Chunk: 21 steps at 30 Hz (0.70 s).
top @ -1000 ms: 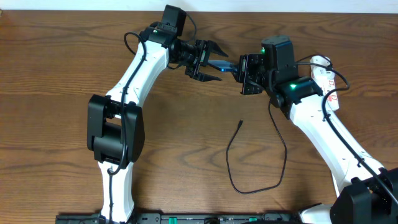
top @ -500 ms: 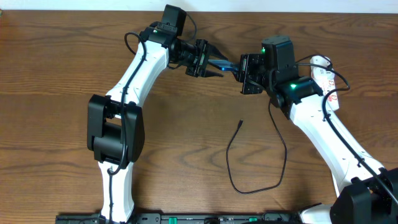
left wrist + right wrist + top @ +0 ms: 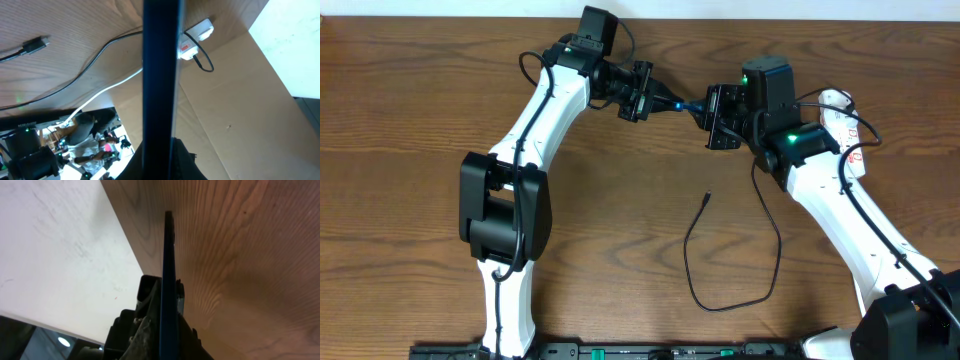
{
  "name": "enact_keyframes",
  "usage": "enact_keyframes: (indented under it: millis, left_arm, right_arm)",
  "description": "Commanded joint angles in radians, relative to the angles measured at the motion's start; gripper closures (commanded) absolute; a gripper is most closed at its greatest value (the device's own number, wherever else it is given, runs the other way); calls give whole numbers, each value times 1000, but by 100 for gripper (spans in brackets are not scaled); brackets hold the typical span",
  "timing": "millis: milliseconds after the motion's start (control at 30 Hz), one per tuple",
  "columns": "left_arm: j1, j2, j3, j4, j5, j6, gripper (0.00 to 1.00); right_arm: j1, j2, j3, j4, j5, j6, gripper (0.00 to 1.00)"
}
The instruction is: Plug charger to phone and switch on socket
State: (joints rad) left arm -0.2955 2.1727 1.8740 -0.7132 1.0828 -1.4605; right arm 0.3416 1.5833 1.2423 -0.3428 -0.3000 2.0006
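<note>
The phone (image 3: 685, 104) hangs edge-on above the table between both arms, its blue screen showing only as a thin strip. My left gripper (image 3: 658, 100) is shut on its left end and my right gripper (image 3: 707, 114) is shut on its right end. Each wrist view shows the phone (image 3: 160, 75) (image 3: 169, 270) as a dark narrow bar running up from the jaws. The charger (image 3: 692, 262) lies loose on the wood below, its connector tip (image 3: 708, 198) pointing up; the tip (image 3: 35, 46) is free. The socket (image 3: 844, 132) lies at the right, half hidden under the right arm.
In the left wrist view the socket (image 3: 196, 34) shows its white cord (image 3: 112, 86) trailing across the wood. A pale board (image 3: 240, 110) borders the table's far side. The arm bases stand at the front edge.
My left gripper has gone from wide open beside the phone to shut on its left end. The right gripper has stayed in place, but the phone has turned edge-on.
</note>
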Motion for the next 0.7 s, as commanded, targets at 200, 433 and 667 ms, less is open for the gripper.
enact_keyframes:
  millis: [200,433,667]
  left_arm:
    - [-2,-26,3,-17,6,-8,93]
    - [3,-26,3,-2,-31,80,93]
    - [40,-26,3,-3,-165,319,93]
  right_arm:
    - [7,-37,19,75,-25,-103,75]
    - [-37,-37,19,119,-72,-302,12]
    - [-206,-37,19,117,-328,-531,1]
